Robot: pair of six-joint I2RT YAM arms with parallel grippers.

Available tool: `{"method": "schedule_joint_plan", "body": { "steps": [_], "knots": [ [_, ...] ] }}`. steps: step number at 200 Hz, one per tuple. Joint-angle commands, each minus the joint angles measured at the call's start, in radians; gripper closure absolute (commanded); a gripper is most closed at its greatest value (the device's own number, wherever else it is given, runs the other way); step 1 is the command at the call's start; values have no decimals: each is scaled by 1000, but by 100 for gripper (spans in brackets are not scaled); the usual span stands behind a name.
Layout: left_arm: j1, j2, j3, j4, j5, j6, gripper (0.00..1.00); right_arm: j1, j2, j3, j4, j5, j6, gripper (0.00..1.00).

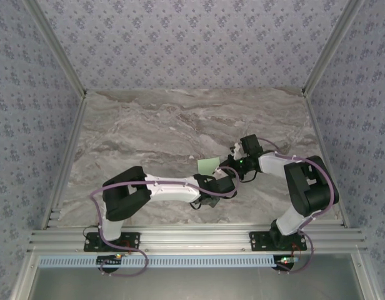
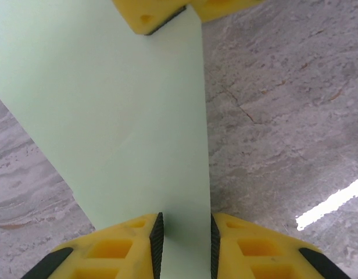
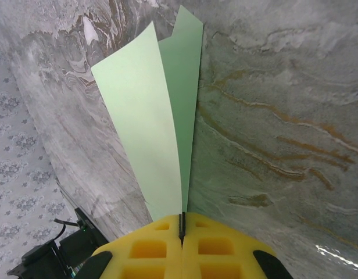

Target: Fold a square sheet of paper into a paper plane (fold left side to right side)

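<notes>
Near the middle of the marble-patterned table point(image 1: 149, 125), the pale green square sheet of paper point(image 1: 209, 165) hangs between the two arms, bent into two layers that fan apart. The right gripper point(image 3: 182, 224) is pressed together, pinching one end. The left gripper point(image 2: 185, 247) stands slightly spread, with the other end in its gap.

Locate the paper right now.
In the top view, the paper is over the table centre, pinched by the right gripper, one edge between the open fingers of the left gripper.
</notes>
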State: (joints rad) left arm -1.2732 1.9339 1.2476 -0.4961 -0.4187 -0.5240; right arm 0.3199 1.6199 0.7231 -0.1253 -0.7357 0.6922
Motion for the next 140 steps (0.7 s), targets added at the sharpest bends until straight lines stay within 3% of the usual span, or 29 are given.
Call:
{"method": "schedule_joint_plan", "body": {
  "steps": [1,53,98,140],
  "knots": [
    [-11,3,9,0,-3,-9,75,5,14,24,-29,12,-7,100],
    [2,-47,-28,50,27,-21,87,-2,-28,42,-64,8,-54,96],
    [50,-130,-116,164,123,-43,90,-63,-194,43,-151,101,-152,59],
    [121,-220,-243,384,313,-97,90,-111,-383,-21,-191,196,-224,29]
  ]
}}
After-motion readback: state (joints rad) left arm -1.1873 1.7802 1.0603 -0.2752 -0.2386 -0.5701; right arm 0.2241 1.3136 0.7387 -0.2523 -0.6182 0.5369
